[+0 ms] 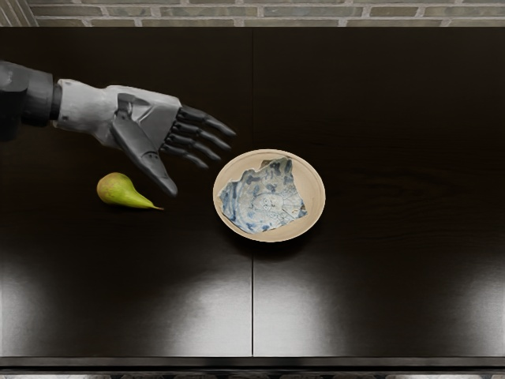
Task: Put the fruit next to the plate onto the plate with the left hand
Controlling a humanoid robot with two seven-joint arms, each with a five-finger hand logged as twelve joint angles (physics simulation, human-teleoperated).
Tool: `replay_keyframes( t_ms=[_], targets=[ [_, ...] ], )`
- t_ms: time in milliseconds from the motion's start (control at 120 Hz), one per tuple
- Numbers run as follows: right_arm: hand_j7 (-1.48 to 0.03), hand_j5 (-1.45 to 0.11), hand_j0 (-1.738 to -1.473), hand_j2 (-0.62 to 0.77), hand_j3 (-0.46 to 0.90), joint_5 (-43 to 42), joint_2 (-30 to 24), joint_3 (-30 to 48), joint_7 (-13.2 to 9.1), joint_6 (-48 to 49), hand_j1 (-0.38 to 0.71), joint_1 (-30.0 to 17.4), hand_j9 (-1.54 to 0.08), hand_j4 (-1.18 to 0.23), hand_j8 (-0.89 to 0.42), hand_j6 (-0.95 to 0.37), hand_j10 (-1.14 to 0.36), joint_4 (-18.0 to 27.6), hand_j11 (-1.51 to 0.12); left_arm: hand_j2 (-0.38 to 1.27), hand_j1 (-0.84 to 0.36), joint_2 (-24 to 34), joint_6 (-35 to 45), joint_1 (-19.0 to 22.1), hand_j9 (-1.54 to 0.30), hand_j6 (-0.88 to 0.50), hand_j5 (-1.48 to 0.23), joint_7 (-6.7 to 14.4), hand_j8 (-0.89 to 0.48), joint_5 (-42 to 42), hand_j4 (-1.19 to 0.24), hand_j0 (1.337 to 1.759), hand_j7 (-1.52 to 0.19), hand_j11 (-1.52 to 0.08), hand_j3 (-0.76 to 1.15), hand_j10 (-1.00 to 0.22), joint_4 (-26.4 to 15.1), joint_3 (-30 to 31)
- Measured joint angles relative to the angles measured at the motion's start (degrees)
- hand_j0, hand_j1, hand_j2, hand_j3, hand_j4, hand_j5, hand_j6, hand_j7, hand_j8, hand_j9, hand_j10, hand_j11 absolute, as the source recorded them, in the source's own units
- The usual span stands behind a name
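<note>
- Pear (120,190): lies on the desk (355,300), left of the plate (316,186) and apart from it.
- Left hand (158,134): released, fingers spread, holding nothing; up and left of the plate.
- Pear sits just below and left of the thumb.
- Long axis points roughly toward the plate, stem end nearest.
- Skin yellow-green, smooth, unblemished.
</note>
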Motion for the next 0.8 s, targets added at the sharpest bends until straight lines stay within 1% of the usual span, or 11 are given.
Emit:
replay_keyframes(
  t_ms=[100, 242, 333, 392, 450, 525, 692, 800],
  targets=[
    [-0.04, -0.04, -1.658, -0.01, 0.00, 0.0, 0.0, 0.0, 0.0, 0.0, -0.31, 0.0, -0.04, -0.03, -0.03, -0.03, -0.03, 0.0, -0.04, 0.05, 0.05, -1.4, 1.3, -0.9, -0.32, -0.25, -0.32, 0.0, -0.25, 13.3, -0.25, 1.658, -0.32, -0.32, 0.00, -0.25, 0.0, 0.8],
    [-0.04, -0.04, -1.658, -0.01, 0.00, 0.0, 0.0, 0.0, 0.0, 0.0, -0.31, 0.0, -0.04, -0.03, -0.03, -0.03, -0.03, 0.0, -0.04, 0.05, 0.05, -4.1, 3.0, -0.9, -0.32, -0.25, -0.32, 0.0, -0.25, 35.0, -0.25, 1.658, -0.32, -0.32, 0.00, -0.25, 0.1, 4.5],
    [-0.04, -0.04, -1.658, -0.01, 0.00, 0.0, 0.0, 0.0, 0.0, 0.0, -0.31, 0.0, -0.04, -0.03, -0.03, -0.03, -0.03, 0.0, -0.04, 0.05, 0.05, -5.4, 4.7, -0.9, -0.32, -0.25, -0.32, 0.0, -0.25, 46.6, -0.25, 1.658, -0.32, -0.32, 0.00, -0.25, 0.1, 7.4],
    [-0.04, -0.04, -1.658, -0.01, 0.00, 0.1, 0.0, 0.0, 0.0, 0.0, -0.31, 0.0, -0.04, -0.03, -0.03, -0.03, -0.03, 0.0, -0.04, 0.05, 0.05, -5.3, 5.3, -0.8, -0.32, -0.25, -0.32, 0.0, -0.25, 52.3, -0.25, 1.658, -0.32, -0.32, 0.00, -0.25, 0.0, 8.6],
    [-0.04, -0.04, -1.658, -0.01, 0.00, 0.1, 0.0, 0.1, 0.0, 0.0, -0.31, 0.0, -0.04, -0.03, -0.03, -0.03, -0.03, -0.1, -0.04, 0.05, 0.05, -5.2, 5.7, -0.6, -0.32, -0.25, -0.32, 0.0, -0.25, 55.8, -0.25, 1.658, -0.32, -0.32, 0.00, -0.25, -0.3, 9.5],
    [-0.04, -0.04, -1.658, -0.01, 0.00, 0.2, 0.0, 0.0, 0.0, 0.0, -0.31, 0.0, -0.04, -0.03, -0.03, -0.03, -0.03, 0.0, -0.04, 0.05, 0.05, -4.1, 5.9, -0.4, -0.32, -0.25, -0.32, 0.0, -0.25, 58.1, -0.25, 1.658, -0.32, -0.32, 0.00, -0.25, -1.5, 10.3],
    [-0.04, -0.04, -1.658, -0.01, 0.00, 0.3, 0.0, 0.1, -0.1, 0.0, -0.31, 0.0, -0.04, -0.03, -0.03, -0.03, -0.03, 0.0, -0.04, 0.05, 0.05, -1.7, 6.3, 0.4, -0.32, -0.25, -0.32, 0.0, -0.25, 59.9, -0.25, 1.658, -0.32, -0.32, 0.00, -0.25, -5.3, 11.1],
    [-0.04, -0.04, -1.658, -0.01, 0.00, 0.3, 0.0, 0.1, -0.1, 0.0, -0.31, 0.0, -0.04, -0.03, -0.03, -0.03, -0.03, 0.0, -0.04, 0.05, 0.05, -0.6, 8.8, 1.1, -0.32, -0.25, -0.32, 0.0, -0.25, 60.9, -0.25, 1.658, -0.32, -0.32, 0.00, -0.25, -6.5, 11.8]
  ],
)
